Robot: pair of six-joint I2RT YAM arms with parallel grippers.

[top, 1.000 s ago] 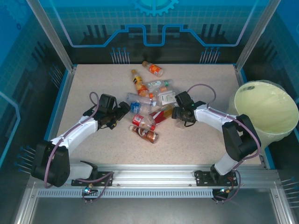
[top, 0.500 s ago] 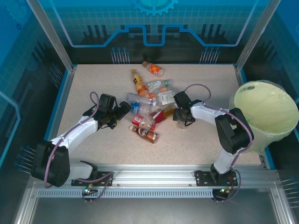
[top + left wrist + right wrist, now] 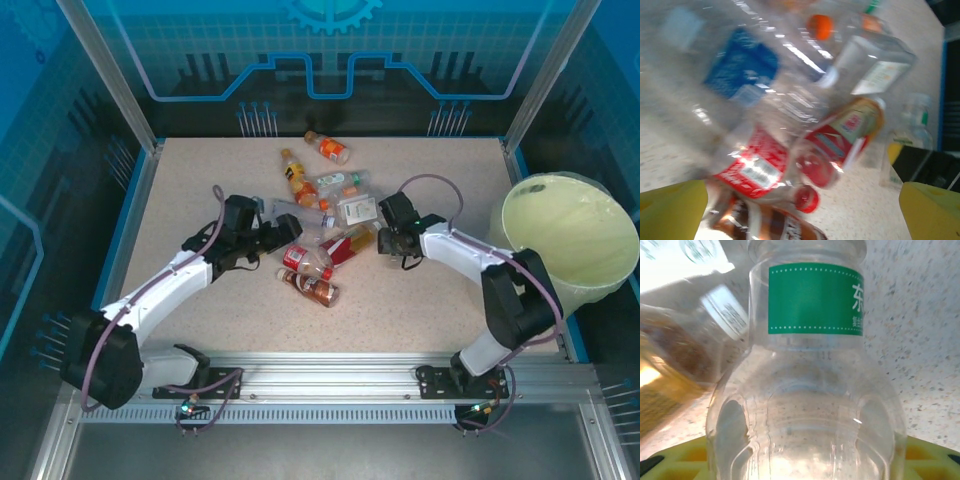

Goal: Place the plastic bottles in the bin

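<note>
Bottles, top view: the plastic bottles [image 3: 318,215] lie heaped at mid-frame on the table [image 3: 200,170], with two orange-drink bottles [image 3: 297,175] loose toward the upper centre. The heap is not yet cleared.
Bin, top view: the bin [image 3: 570,245] stands at the right edge, past the table's corner. It is nearest the right arm, so I judge that arm does the carrying.
Arms, top view: the left gripper [image 3: 288,232] reaches into the heap's left side and the right gripper [image 3: 388,240] meets its right side, each working its own flank.
Left wrist view: yellow fingers [image 3: 670,205] sit at both lower corners, spread fully and holding nothing. A red-labelled bottle [image 3: 757,167] lies between them, and the wide spread suits straddling its body.
Right wrist view: a green-labelled bottle [image 3: 812,390], clear, sits between the yellow pads [image 3: 927,455], which hug it closely. They most likely press it now. An amber-drink bottle [image 3: 665,385] lies just beside it at left and may drag along.
</note>
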